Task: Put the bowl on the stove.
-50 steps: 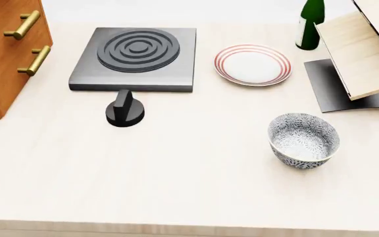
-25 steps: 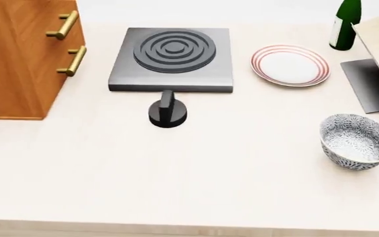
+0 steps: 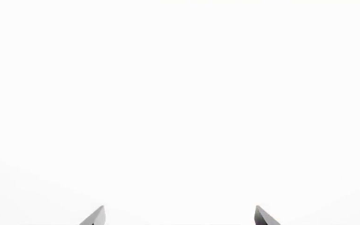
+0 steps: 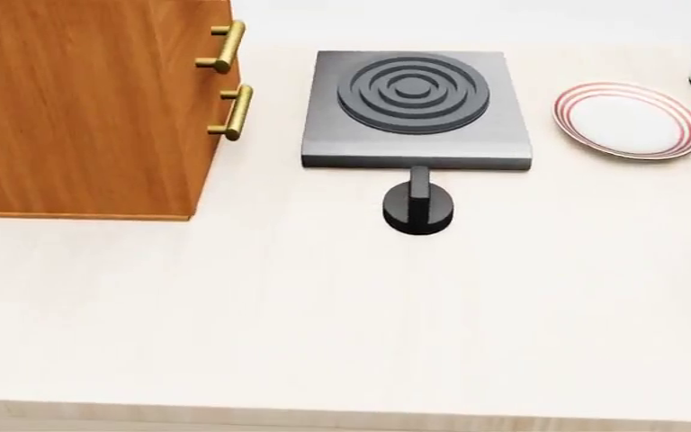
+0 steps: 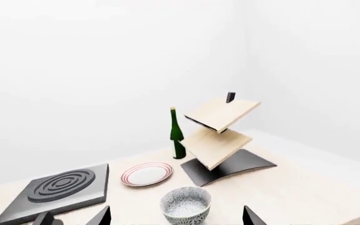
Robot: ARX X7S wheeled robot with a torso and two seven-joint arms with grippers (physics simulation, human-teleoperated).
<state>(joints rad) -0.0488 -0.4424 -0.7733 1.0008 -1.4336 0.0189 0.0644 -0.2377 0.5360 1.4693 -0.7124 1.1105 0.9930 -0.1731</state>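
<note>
Bowl not on stove, both pincers apart, gripping nothing.
Small grey-blue floral ceramic bowl [image 5: 185, 207] sits on pale worktop [image 4: 321, 315] well in from its right edge; square dark grey hotplate stove [image 4: 416, 110] toward far edge.

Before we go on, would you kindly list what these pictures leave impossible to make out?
- Small patterned grey-blue ceramic bowl: in the head view only a sliver shows at the right edge.
- Green glass bottle: cropped by the head view's top right corner.
- Left pincer: only its tips show against blank white in the left wrist view.
- Right pincer: tips only, at the right wrist view's edge.
</note>
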